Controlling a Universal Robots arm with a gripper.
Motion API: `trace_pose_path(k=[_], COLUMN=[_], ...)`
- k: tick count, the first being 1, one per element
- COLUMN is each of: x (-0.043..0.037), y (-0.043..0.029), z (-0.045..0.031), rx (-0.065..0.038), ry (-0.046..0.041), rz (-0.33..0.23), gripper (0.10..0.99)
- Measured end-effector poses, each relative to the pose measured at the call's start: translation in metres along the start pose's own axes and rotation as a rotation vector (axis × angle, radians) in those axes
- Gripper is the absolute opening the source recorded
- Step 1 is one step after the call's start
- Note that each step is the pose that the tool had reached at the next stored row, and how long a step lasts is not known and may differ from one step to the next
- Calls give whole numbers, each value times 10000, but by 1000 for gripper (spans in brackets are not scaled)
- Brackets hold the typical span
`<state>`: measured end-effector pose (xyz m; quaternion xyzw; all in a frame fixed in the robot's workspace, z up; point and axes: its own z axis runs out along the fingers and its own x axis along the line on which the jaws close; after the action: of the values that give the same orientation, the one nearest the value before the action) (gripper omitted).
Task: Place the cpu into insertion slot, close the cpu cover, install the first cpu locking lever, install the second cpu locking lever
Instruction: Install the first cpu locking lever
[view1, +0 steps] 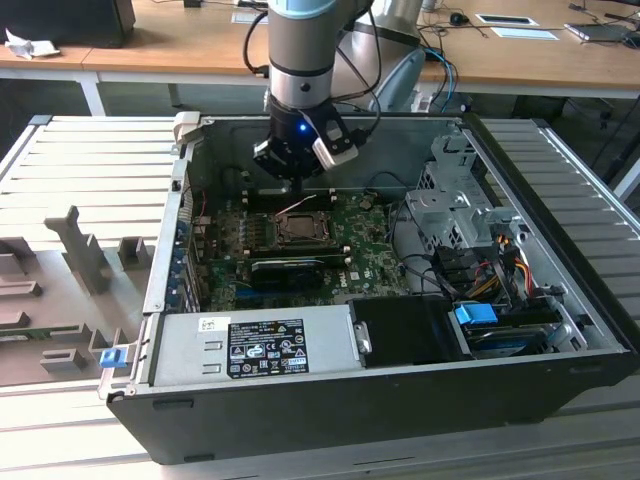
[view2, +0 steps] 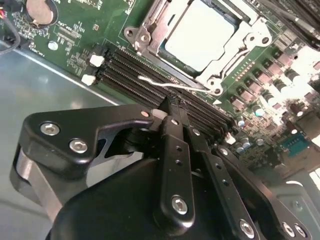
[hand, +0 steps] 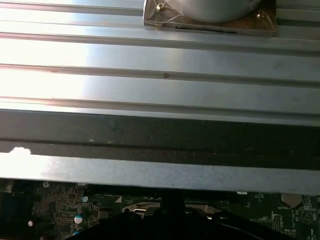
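Heads up: your gripper (view2: 173, 106) body blocks a big chunk of the second wrist view, so part of the green motherboard (view2: 75, 40) is hidden under it. The jaws look pressed together, with the tip right at a thin wire lever (view2: 152, 81) lying across the memory slots (view2: 125, 70) — can't tell if the wire is actually pinched. The cpu (view2: 199, 34) sits in the insertion slot (view1: 300, 228) with the cpu cover (view2: 245, 31) framing it. Whether the cover is latched is hard to make out. In the exterior view the socket is mid-frame, just below the gripper, too small for detail. The open case (view1: 400, 420) lies on a ribbed metal table (view1: 90, 170) — wooden desks (view1: 180, 45) run along the top of the frame.
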<state>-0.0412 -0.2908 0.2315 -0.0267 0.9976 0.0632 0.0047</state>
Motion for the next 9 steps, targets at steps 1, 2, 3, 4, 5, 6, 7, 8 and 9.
trace_pose_path(k=[1,2,3,4,5,6,7,8,9], x=[-3,-4,-4,-4,-5,-3,-3,-3,-3], y=[-2,-2,-5,-9,-14,-22,-28,-32,-35], z=[11,14,16,19,22,23,23,23,24], rx=[0,1,1,1,-1,1,1,0,-1], ry=[0,1,0,1,0,1,0,0,-1], rz=[0,1,0,1,-2,0,0,0,2], gripper=[106,106,106,106,106,106,106,106,106])
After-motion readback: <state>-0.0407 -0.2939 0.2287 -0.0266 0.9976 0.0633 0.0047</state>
